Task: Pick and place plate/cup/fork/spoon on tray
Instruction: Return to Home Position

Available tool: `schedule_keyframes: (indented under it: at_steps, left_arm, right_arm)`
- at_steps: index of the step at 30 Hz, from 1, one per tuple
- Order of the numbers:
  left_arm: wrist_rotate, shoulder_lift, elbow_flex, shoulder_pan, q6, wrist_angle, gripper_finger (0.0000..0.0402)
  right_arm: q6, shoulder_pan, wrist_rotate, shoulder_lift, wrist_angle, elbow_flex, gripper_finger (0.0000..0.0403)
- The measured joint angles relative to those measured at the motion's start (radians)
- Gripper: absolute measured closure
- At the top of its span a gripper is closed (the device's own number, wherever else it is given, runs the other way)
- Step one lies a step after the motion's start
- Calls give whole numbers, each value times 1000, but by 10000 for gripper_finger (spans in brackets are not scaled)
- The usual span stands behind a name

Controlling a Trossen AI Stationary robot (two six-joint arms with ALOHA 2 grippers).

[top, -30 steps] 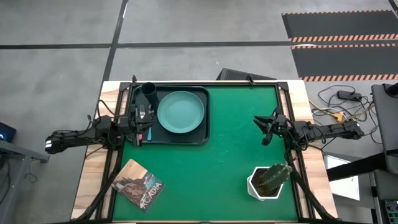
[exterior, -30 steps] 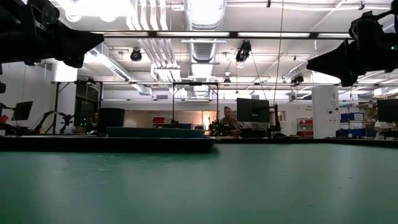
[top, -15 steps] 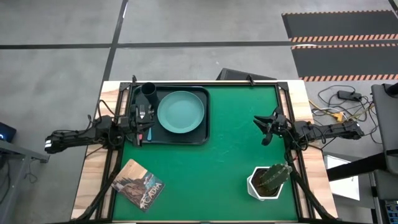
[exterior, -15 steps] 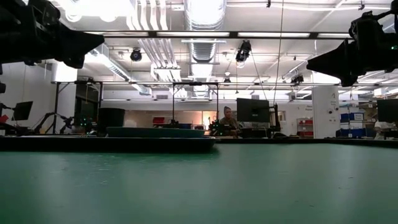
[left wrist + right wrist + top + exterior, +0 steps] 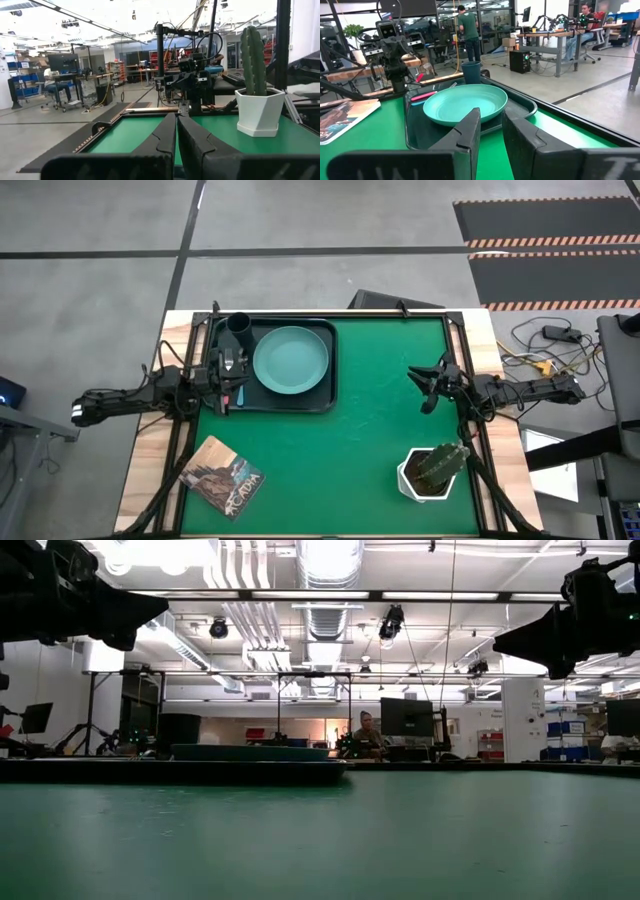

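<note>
A: Which step does the robot seem to be on?

B: The placing looks done, and both arms are already at rest; the plate (image 5: 290, 360) lies flat, face up, in the right part of the tray (image 5: 318, 402); the cup (image 5: 240, 328) stands upright, mouth up, just beside the plate, in the tray corner away from the booklet (image 5: 222, 476); the fork (image 5: 425, 95) lies in the tray's left part; the spoon cannot be made out, perhaps hidden beneath the arm.

A: And the grippers?

B: The left gripper (image 5: 232, 375) hangs over the tray's left side; its fingers (image 5: 162, 137) are all but closed, with only a thin slit and nothing between them; the right gripper (image 5: 422, 388) is well apart, near the right edge of the table (image 5: 370, 440), not far from the potted cactus (image 5: 433, 470); its fingers (image 5: 470, 132) are a little parted and hold nothing.

A: What does the next move call for?

B: Probably just staying still by the left arm, already raised clear of the tray, so it catches neither cup nor cutlery; the right arm seems to need no move either.

A: Which way does the fork point?

B: Its long axis runs along the tray's short left side; the tines point toward the cup, the pink handle toward the corner nearest the booklet; the plate, being round, has no long axis.
</note>
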Motion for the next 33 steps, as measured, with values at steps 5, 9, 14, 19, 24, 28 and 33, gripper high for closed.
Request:
schedule_keyframes:
  at_steps: [5,9,14,19,24,28,33]
  left_arm:
    - [0,7,0,0,0,0,402]
    - [0,7,0,0,0,0,402]
    - [0,8,0,0,0,0,402]
    - [0,13,0,0,0,0,402]
    - [0,18,0,0,0,0,402]
    - [0,18,0,0,0,0,402]
    - [0,20,0,0,0,-1,402]
  right_arm:
    - [0,0,0,0,0,0,335]
    - [0,0,0,0,0,0,335]
    - [0,0,0,0,0,0,335]
    - [0,0,0,0,0,0,335]
    - [0,0,0,0,0,0,335]
    - [0,0,0,0,0,0,335]
    - [0,0,0,0,0,0,335]
